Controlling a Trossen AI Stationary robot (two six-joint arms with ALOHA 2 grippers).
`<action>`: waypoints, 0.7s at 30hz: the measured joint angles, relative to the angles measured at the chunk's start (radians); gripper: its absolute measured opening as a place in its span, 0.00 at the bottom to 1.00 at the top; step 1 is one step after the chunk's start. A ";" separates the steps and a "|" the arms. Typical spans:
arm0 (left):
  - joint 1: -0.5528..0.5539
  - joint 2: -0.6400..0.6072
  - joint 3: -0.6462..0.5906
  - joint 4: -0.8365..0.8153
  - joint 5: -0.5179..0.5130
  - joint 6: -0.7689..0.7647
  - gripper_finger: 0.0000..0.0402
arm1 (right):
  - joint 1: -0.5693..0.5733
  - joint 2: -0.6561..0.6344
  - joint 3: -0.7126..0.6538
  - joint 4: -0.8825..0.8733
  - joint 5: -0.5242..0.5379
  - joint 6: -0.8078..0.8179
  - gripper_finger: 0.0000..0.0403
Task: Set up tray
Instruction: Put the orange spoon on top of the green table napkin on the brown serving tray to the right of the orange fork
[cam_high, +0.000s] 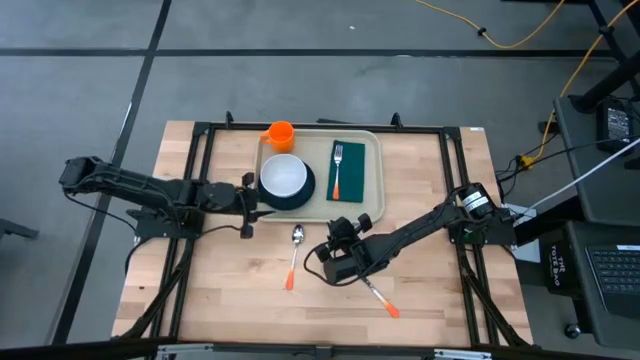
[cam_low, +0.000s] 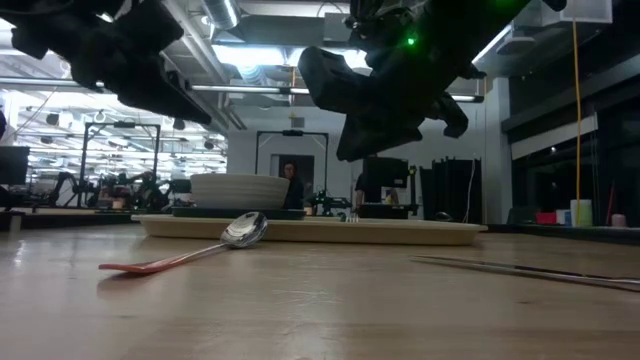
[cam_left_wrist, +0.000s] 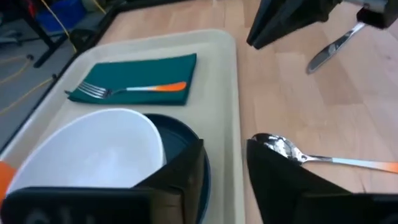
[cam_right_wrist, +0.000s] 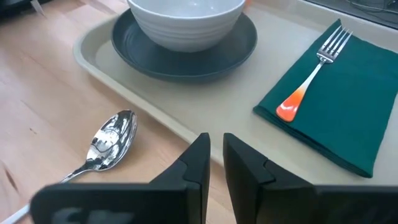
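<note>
- Wooden bench (cam_high: 420, 290) carries the tray (cam_high: 372, 212) at its far middle, long axis running left to right.
- On the tray sit a white bowl (cam_high: 283, 176) on a dark plate (cam_high: 303, 195), a green napkin (cam_high: 347, 172) with a fork (cam_high: 338, 165), and an orange cup (cam_high: 280, 134) at the far left corner.
- A spoon (cam_high: 295, 250) lies on the bench just in front of the tray, handle pointing away from it; a knife (cam_high: 378, 296) lies farther right.
- Left tool (cam_high: 247, 205) sits at the tray's left edge beside the plate, fingers apart, holding nothing.
- Right tool (cam_high: 340, 232) hovers just in front of the tray, fingers nearly together, empty.
- By my judgement the right arm is nearer both spoon and knife; either must travel toward the tray.
</note>
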 joint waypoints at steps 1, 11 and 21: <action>0.000 0.010 0.000 0.001 0.002 -0.007 0.31 | 0.000 0.000 0.000 0.000 0.003 0.006 0.13; 0.000 0.109 0.005 0.019 0.303 -0.105 0.45 | 0.054 -0.003 0.000 -0.073 0.064 0.028 0.10; 0.022 0.266 0.087 0.018 0.323 -0.092 0.45 | 0.131 -0.105 0.000 -0.089 0.040 -0.110 0.01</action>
